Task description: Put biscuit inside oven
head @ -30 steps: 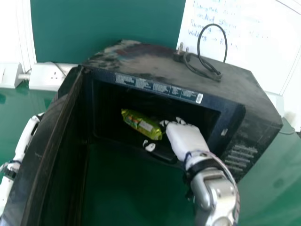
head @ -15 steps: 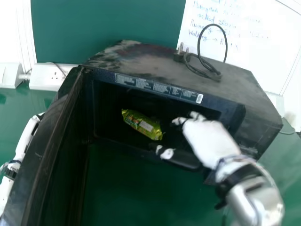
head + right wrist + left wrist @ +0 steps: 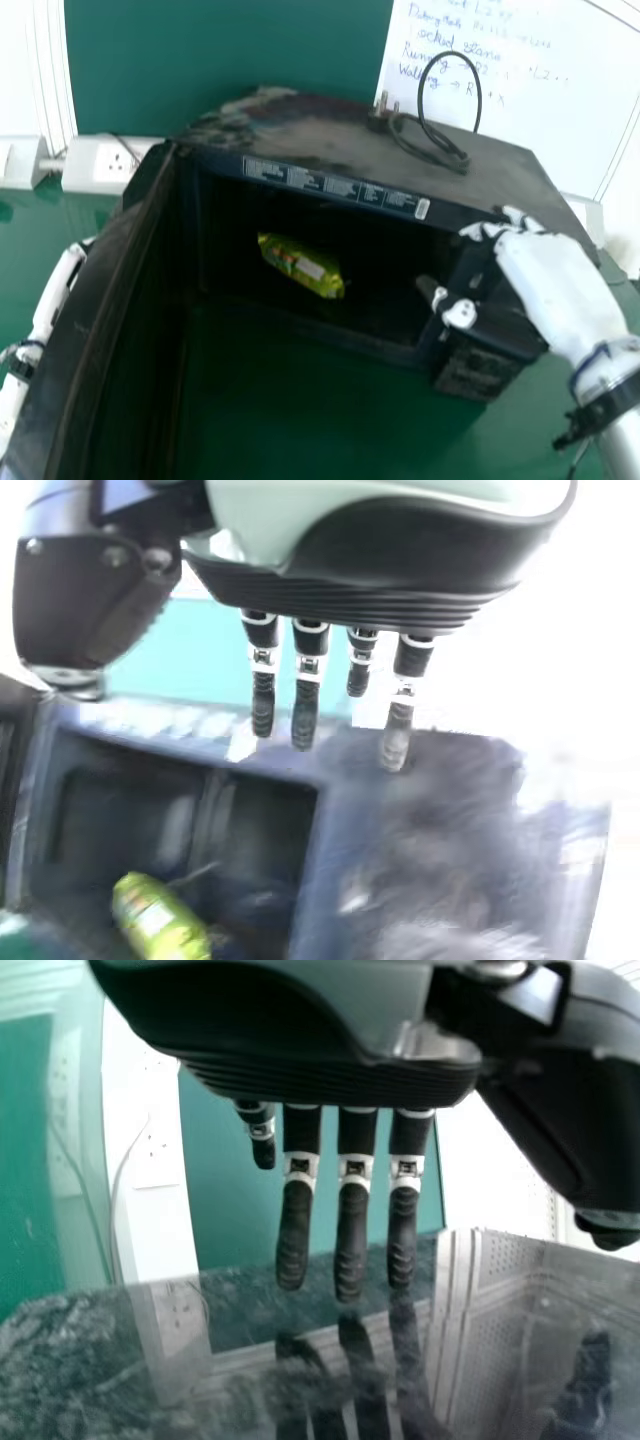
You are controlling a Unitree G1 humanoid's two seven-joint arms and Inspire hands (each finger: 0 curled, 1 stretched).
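Right hand (image 3: pixel 548 280) hangs beside the oven's (image 3: pixel 320 130) mouth, fingers straight and apart, gripping nothing — the biscuit packet (image 3: pixel 302 266) lies inside. Placing looks done; perhaps shutting the open door (image 3: pixel 100 300) remains — if wanted.

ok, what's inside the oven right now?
A green biscuit packet lies inside the oven. The back is too dark to make out, and the right hand covers part of the opening's right edge.

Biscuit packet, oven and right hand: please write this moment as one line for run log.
biscuit packet: inside oven | right hand: open, apart from packet | oven door: open
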